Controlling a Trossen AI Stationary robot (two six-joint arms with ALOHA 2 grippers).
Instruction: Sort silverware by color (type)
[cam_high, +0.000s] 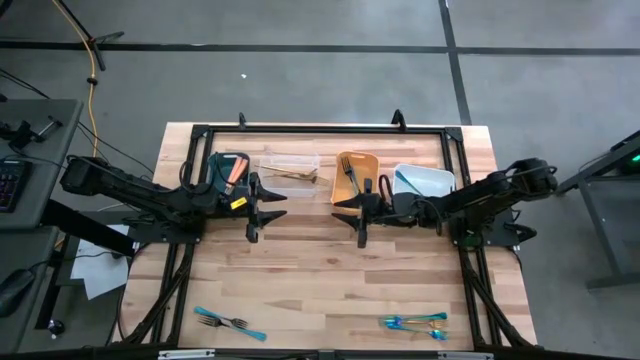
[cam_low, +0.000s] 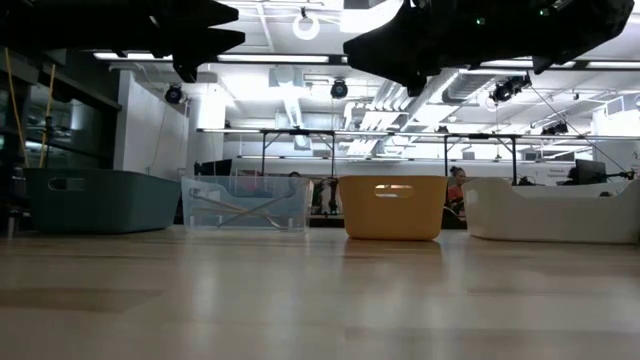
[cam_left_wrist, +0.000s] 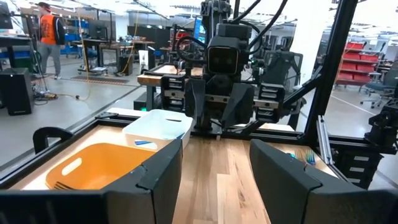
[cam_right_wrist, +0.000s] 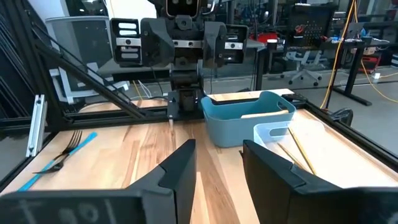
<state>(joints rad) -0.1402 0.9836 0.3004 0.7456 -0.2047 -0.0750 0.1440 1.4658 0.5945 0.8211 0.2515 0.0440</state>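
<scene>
Seen from overhead, the near edge of the wooden table (cam_high: 330, 270) carries two loose groups of silverware. On the robot's left lie a teal-handled utensil (cam_high: 235, 328) and a dark fork (cam_high: 222, 321), side by side, long axes running nearly along the table edge and tilted slightly. On the right lies a small cluster of teal and gold utensils (cam_high: 415, 322), also lengthwise along the edge. The low view shows none of these.

Mid-table, both arms hover facing each other. The left hand (cam_high: 262, 206) has its fingers apart and holds nothing; its wrist view shows bare wood between the two dark fingers (cam_left_wrist: 158, 177). The right hand (cam_high: 358, 211) likewise has its fingers apart and is empty.

Along the far side stand four bins in a row: a teal bin (cam_high: 229, 170), a clear bin (cam_high: 290, 169) holding gold utensils lying crosswise, an orange bin (cam_high: 357, 172) with a dark fork (cam_high: 350, 175) pointing away from the near edge, and a white bin (cam_high: 424, 181) with a teal-handled piece (cam_high: 405, 184). Only the overhead view shows the bins' contents clearly; the low view shows their outer walls.
</scene>
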